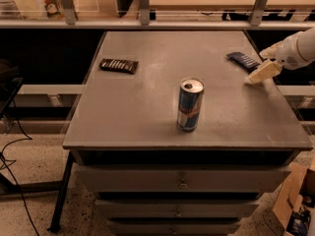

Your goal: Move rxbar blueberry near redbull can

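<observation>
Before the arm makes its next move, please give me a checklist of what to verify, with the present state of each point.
1. Rxbar in view, lying flat at the table's right rear: ok.
2. Gripper holds the rxbar: not ok; it is just right of the bar, near the table's right edge.
3. Gripper touches the table: cannot tell.
4. Can upright, at front centre: ok.
5. Bare surface beside the can to put the bar down: ok.
6. Brown bar out of the way, far left: ok.
</observation>
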You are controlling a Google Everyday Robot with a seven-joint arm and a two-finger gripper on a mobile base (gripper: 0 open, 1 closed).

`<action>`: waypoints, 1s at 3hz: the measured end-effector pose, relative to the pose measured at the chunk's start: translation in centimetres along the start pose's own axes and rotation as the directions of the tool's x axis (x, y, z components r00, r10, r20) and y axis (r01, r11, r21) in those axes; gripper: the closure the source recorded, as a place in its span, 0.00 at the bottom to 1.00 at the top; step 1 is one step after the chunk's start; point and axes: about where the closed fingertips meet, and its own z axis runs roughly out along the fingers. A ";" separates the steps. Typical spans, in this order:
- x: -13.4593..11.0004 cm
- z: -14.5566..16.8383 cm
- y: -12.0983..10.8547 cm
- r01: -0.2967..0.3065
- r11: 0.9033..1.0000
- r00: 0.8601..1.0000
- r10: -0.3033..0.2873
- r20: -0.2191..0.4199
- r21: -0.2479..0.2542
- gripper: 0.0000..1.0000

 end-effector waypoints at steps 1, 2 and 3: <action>-0.1 -0.1 -0.1 0.000 1.000 1.000 0.000 0.000 0.000 0.30; -0.1 -0.1 -0.1 0.000 1.000 1.000 0.000 0.000 0.000 0.31; -1.3 -0.9 -0.7 -0.010 1.000 0.999 0.010 0.041 -0.007 0.31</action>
